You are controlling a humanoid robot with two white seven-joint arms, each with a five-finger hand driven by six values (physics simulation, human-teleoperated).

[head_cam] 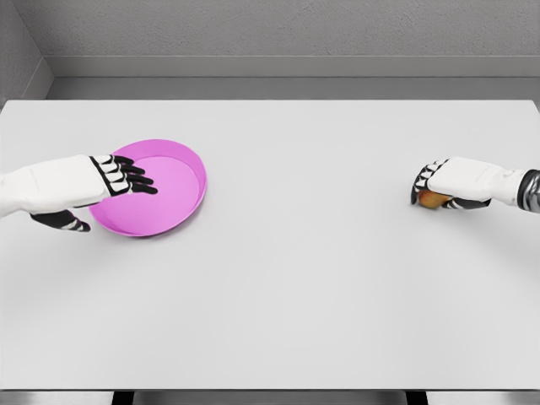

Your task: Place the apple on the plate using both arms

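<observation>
your pink plate [181,198] sits at the table's left with nothing resting in it. your left hand [114,179] reaches over its near-left rim, fingers straight and spread, the thumb tucked below outside the rim. at the far right, your right hand [443,187] curls over the apple [431,200], well apart from the plate. the table [304,278] is white, with grey walls behind.

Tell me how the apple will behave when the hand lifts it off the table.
The apple looks round and small, so it would probably roll if released on the flat table. The right hand curls over most of it, so it likely lifts easily. It seems rigid, unlikely to deform.
</observation>
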